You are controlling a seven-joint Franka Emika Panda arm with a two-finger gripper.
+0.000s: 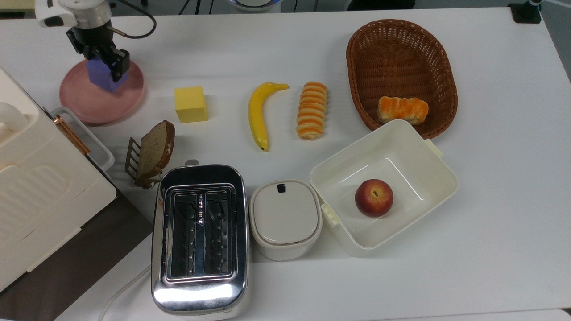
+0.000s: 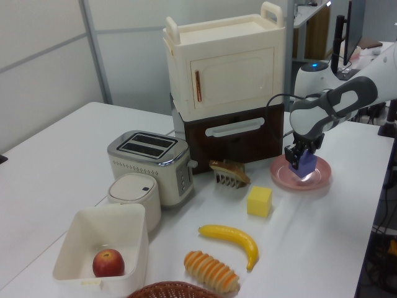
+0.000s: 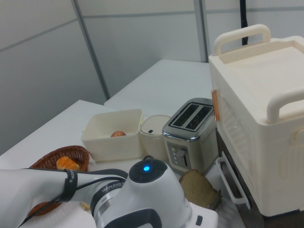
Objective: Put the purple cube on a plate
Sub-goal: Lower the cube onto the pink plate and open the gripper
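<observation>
The purple cube (image 1: 101,76) is held over the pink plate (image 1: 91,107) at the top view's upper left, low over the plate's far part. My gripper (image 1: 104,67) is shut on the purple cube, its black fingers (image 1: 119,66) pressing the cube's sides. In the left view the purple cube (image 2: 307,163) sits just above the plate (image 2: 291,178), and the gripper (image 2: 302,158) comes down from the arm at the left view's right. Whether the cube touches the plate cannot be told. The arm's white body (image 3: 142,199) stands in the right view's foreground.
A yellow cube (image 1: 191,104), banana (image 1: 258,113) and striped bread roll (image 1: 312,109) lie in a row right of the plate. A bread slice in a rack (image 1: 151,154), toaster (image 1: 199,236), lidded pot (image 1: 285,218), white bin (image 1: 424,160) with an apple, wicker basket (image 1: 401,67) and cream cabinet (image 1: 31,178) surround them.
</observation>
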